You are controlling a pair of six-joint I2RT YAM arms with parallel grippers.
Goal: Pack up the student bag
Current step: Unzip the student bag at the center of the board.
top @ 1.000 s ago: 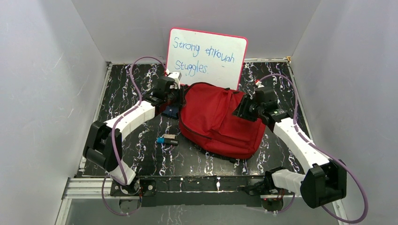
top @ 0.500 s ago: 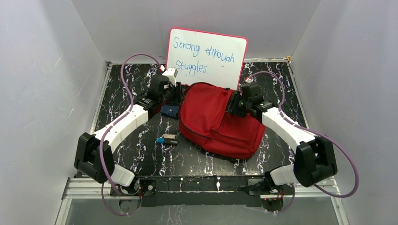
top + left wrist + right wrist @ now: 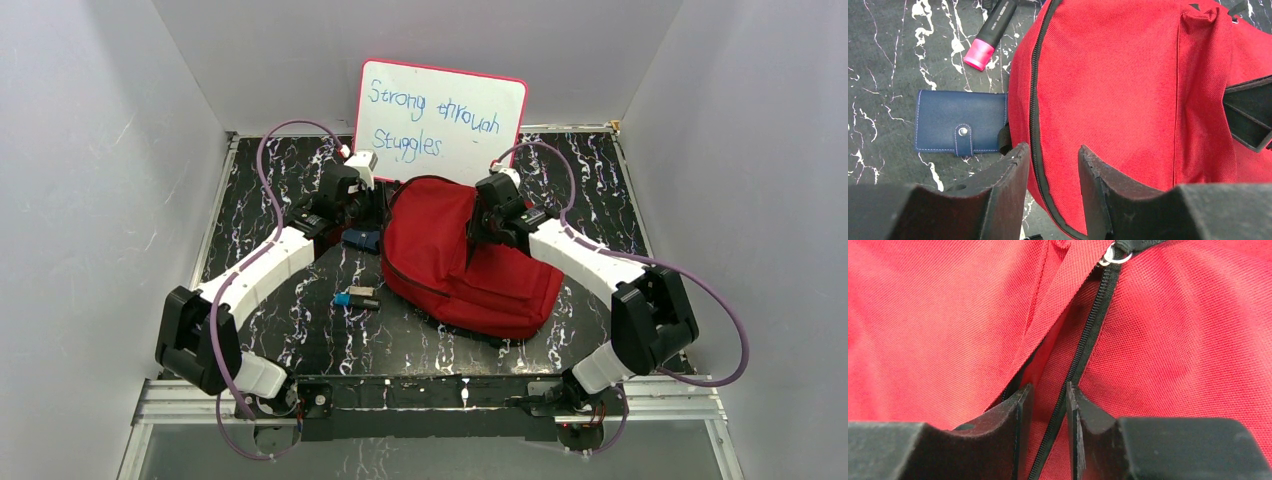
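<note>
Two arms are working at the far end of the red bag, which is lying mid-bench below a propped whiteboard. The left gripper is hanging open astride the zipper at the bag's edge, seemingly to spread the mouth. The right gripper is straddling another zipper run with jaws nearly together; whether it is pinching cannot be told. Nothing is showing inside the bag. A wallet, lying against its side, and a marker are waiting outside.
</note>
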